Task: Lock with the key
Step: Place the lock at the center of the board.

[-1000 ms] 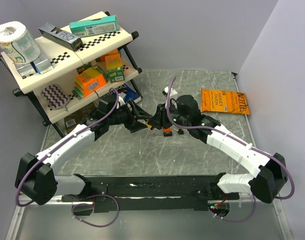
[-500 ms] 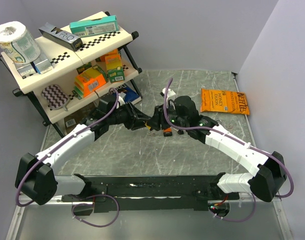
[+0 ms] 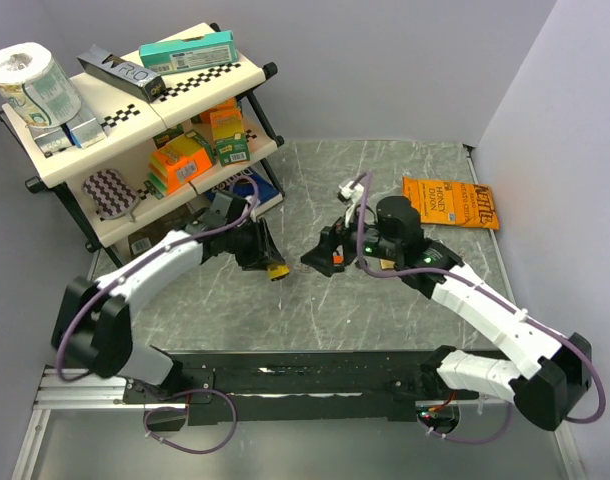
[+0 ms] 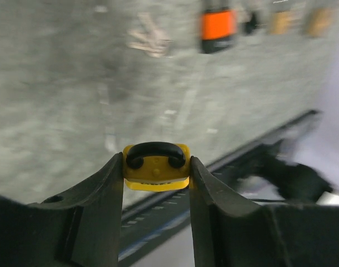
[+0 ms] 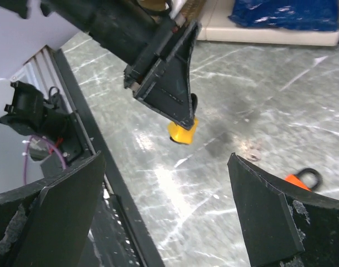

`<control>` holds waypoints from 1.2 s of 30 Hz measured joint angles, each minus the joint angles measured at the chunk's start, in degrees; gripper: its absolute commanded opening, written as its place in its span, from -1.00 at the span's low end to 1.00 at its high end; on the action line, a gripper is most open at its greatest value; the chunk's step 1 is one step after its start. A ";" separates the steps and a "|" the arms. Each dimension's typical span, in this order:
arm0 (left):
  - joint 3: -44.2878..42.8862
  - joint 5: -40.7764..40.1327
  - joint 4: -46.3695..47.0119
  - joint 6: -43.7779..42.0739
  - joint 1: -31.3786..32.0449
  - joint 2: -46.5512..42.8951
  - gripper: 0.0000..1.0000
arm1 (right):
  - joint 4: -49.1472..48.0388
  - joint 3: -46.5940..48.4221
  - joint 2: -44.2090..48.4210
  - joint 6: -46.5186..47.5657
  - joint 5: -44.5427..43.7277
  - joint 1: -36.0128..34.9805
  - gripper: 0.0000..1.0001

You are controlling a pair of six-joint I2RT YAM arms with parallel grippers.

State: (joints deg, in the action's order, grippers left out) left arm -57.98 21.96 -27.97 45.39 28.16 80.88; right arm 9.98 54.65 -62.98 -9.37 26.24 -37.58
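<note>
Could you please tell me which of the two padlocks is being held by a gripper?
The yellow padlock: it is clamped between the fingers of the left gripper. The orange padlock lies free on the table, with no gripper on it.

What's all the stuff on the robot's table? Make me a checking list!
Surface: grey marbled tabletop, shiny.
Job's things: yellow padlock held up off the table; orange padlock and small silvery key lying on the table, apart.
Clutter: orange snack bag, far right.
Grippers: left gripper shut on the yellow padlock; right gripper open, empty.
Cables: purple cables along both arms.
Surroundings: cream two-tier shelf rack with toilet roll and boxes; plain walls.
</note>
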 measured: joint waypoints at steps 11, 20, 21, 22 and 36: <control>-9.60 -7.67 -8.44 -13.55 0.00 17.59 -0.98 | 1.88 -4.11 3.54 2.40 3.72 7.30 1.00; -13.62 -8.28 -8.74 -16.02 0.13 24.68 -0.98 | 1.99 -5.97 5.05 2.32 5.16 8.17 1.00; -14.19 -8.24 -8.94 -16.04 0.17 25.14 -0.98 | 1.99 -6.05 5.09 2.16 5.22 8.28 1.00; -14.99 -8.17 -9.16 -16.11 0.22 25.81 -0.98 | 1.88 -6.14 5.14 2.05 5.35 8.37 1.00; -21.16 -8.63 -8.85 -15.76 0.96 31.91 -0.39 | 1.57 -6.29 5.14 0.57 6.43 8.63 1.00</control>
State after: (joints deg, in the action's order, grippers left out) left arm -79.13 13.32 -36.82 29.63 29.12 112.79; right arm 11.55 48.36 -57.84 -8.80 32.67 -28.95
